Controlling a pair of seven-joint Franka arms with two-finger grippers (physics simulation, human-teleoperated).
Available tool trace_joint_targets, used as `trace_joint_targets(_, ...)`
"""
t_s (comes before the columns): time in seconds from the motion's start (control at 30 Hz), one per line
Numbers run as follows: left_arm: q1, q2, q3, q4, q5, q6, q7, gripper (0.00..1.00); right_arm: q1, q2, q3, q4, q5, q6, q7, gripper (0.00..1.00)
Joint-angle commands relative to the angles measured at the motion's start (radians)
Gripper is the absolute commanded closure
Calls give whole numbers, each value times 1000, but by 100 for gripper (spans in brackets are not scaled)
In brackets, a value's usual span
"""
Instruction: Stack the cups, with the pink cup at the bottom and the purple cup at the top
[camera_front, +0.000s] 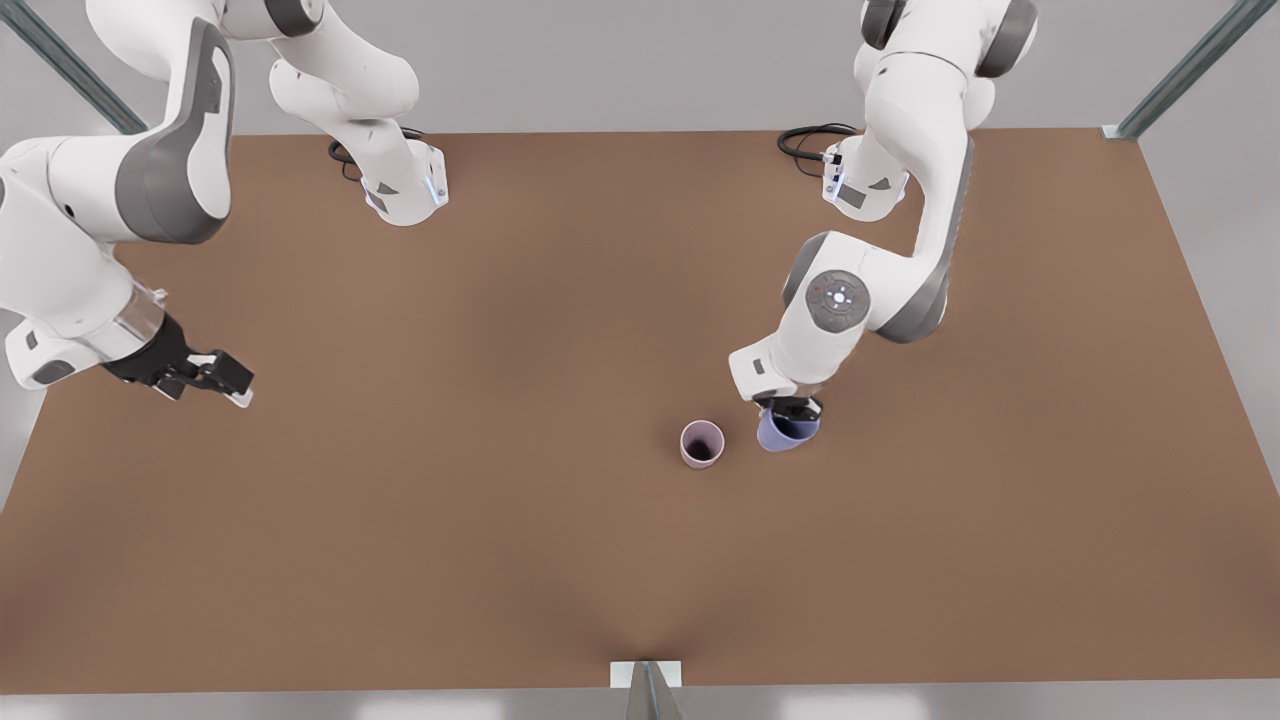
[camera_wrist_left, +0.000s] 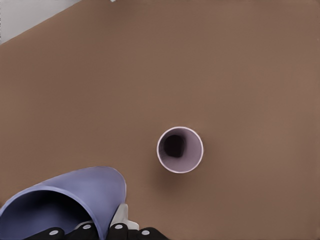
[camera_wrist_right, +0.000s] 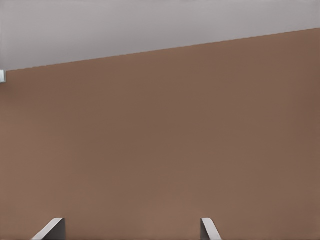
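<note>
- Front view: a brown tabletop (camera_front: 500, 500) is seen spanning nearly the whole picture, with pale grey floor around it and metal frame struts (camera_front: 1190, 65) at the corners.
- Two white Franka arms are mounted at the far edge of the tabletop; black cables (camera_front: 810, 140) are coiled by the base on the front view's right.
- Left arm (matched by its wrist view, which shows both cups) is placed on the front view's right, bent down over the tabletop.
- Left end effector (camera_front: 792, 408) is seen pinching the purple cup (camera_front: 788, 430) at its rim; one finger is inside the cup, one outside, as shown in the left wrist view (camera_wrist_left: 117, 227).
- Purple cup is held tilted, mouth turned partly sideways; whether its base touches the tabletop cannot be told.
- Pink cup (camera_front: 702, 444) is stood upright on the tabletop, mouth up, dark inside, just beside the purple cup on the front view's left, not touching it.
- In the left wrist view the pink cup (camera_wrist_left: 180, 149) is seen from above, apart from the purple cup (camera_wrist_left: 75, 200).
- Right arm is parked at the front view's left edge, waiting, well apart from both cups.
- Right end effector (camera_front: 215, 378) is spread; two separated fingertips (camera_wrist_right: 52, 227) are shown over bare tabletop in the right wrist view.
</note>
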Motion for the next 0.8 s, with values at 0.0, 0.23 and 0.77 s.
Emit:
trace_joint_targets(0.0,-22,38,-13,53,-8,-28,-677,79,-3,-1,-1,1,1,14,-102,0)
trace_joint_targets(0.23,-25,138,-78,172,-12,-27,-831,79,1,-1,-1,1,-31,15,-107,0)
trace_joint_targets(0.77,-25,237,-84,219,-11,-10,-851,79,3,-1,0,1,-16,17,-103,0)
